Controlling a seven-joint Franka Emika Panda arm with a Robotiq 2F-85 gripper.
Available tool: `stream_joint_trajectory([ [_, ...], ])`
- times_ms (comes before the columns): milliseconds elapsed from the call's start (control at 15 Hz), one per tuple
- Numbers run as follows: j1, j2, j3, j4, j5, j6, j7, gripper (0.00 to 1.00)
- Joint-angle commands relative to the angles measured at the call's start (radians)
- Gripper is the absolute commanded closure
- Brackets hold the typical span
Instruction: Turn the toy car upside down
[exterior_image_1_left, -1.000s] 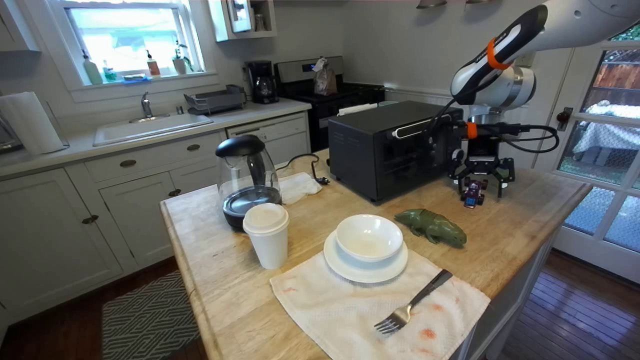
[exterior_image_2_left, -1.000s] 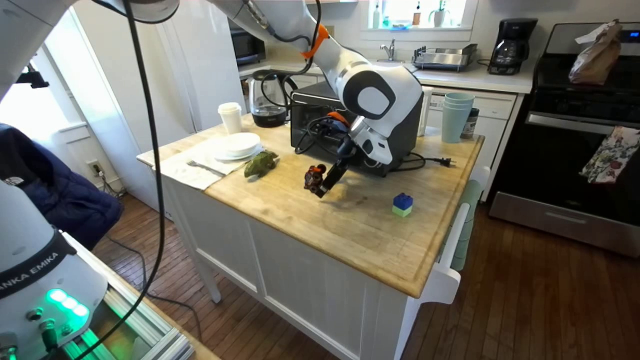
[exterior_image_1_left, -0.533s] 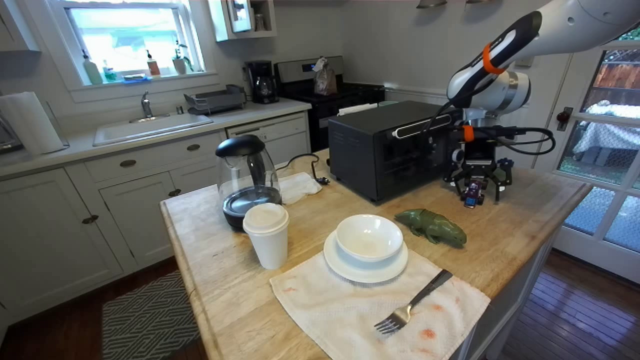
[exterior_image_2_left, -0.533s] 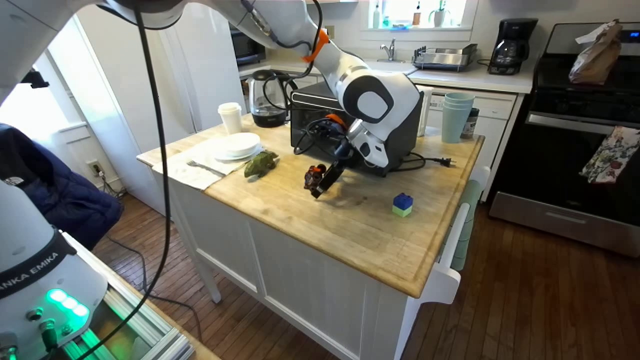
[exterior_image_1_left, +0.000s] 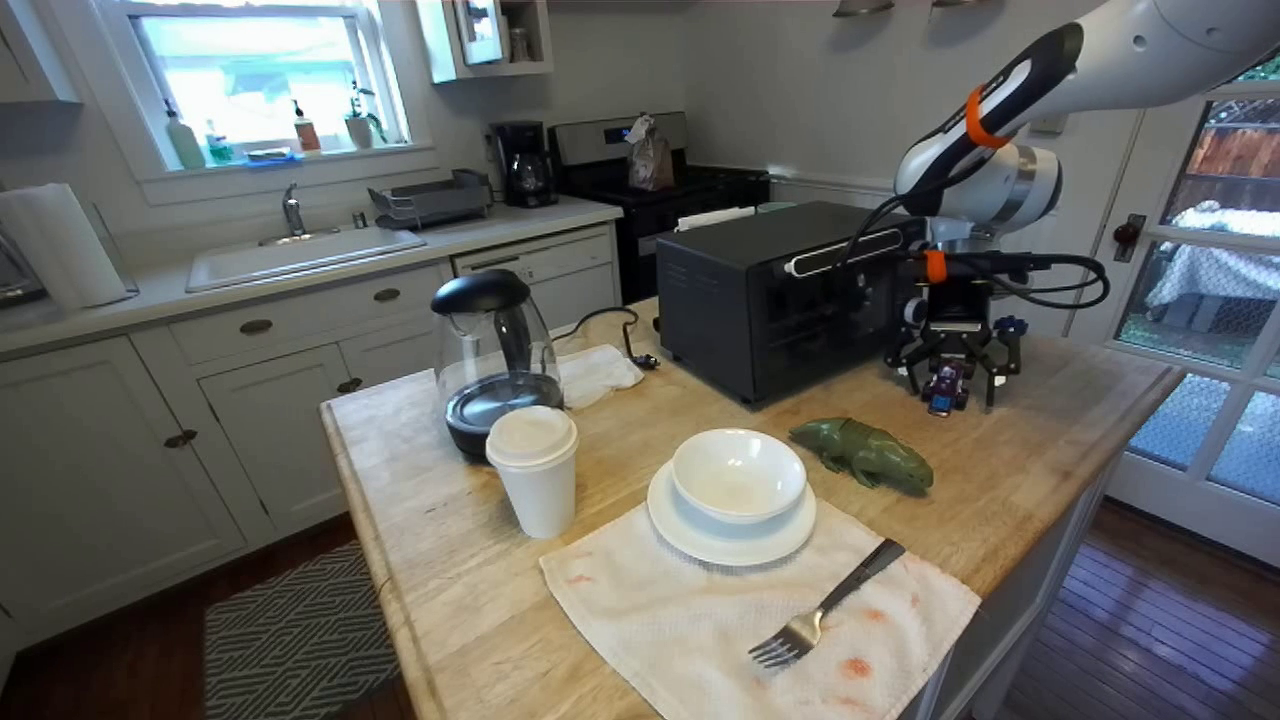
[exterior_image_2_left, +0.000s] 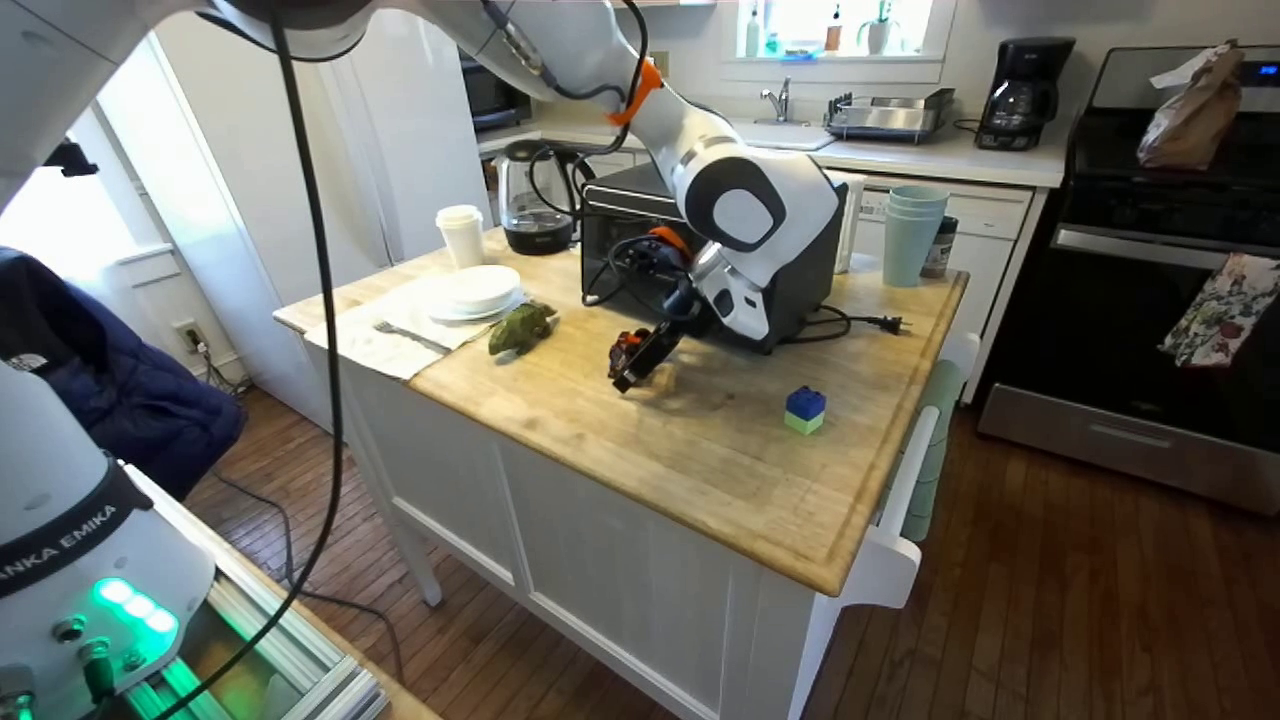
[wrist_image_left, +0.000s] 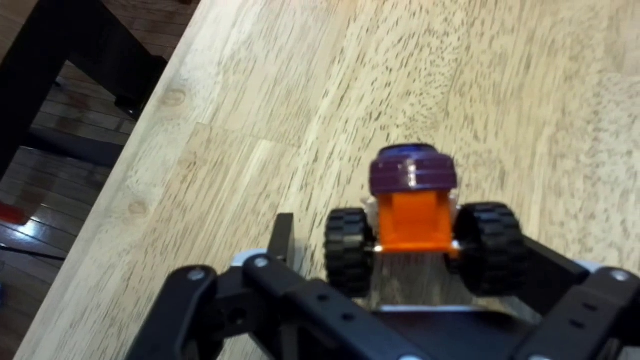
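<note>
The shiny purple-and-orange toy car (wrist_image_left: 416, 220) sat on the pale wooden counter (wrist_image_left: 250, 155) between wide-parted jaws and looked to me light, rigid, and best pinched across its ridged black wheels (wrist_image_left: 348, 252).

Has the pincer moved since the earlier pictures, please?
Yes: in an exterior view, the pincer has shifted slightly down and image-left relative to the toaster oven.
</note>
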Motion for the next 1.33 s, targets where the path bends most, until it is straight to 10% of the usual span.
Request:
stream_joint_trajectory([
  [0, -0.018, 0.030, 0.012, 0.041, 0.036, -0.032, -0.006, 0.30],
  [333, -0.016, 0.032, 0.011, 0.042, 0.046, -0.030, -0.005, 0.63],
  [1267, 0.076, -0.062, -0.051, -0.057, -0.044, 0.144, 0.024, 0.63],
])
